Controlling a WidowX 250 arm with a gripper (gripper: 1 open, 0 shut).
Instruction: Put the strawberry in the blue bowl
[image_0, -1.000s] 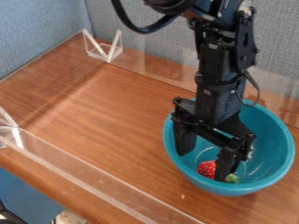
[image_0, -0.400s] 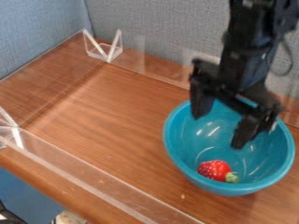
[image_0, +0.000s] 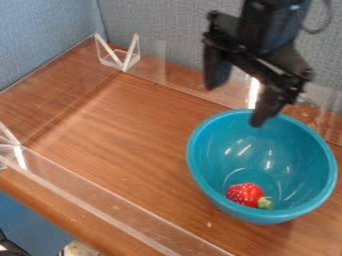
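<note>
Your tool (image_0: 255, 97) hung above the far rim of the blue bowl (image_0: 214, 168), its fingers spread wide and holding nothing. That suits a finished drop: nothing needed gripping, and the height kept the fingers clear of the bowl's walls. The strawberry (image_0: 243, 193) lay inside the bowl, on its floor toward the near side, green cap pointing right. Nothing else was in the bowl. The bowl itself sat on the wooden surface (image_0: 107, 120), near its right edge, so I judge the task as good as done.
</note>
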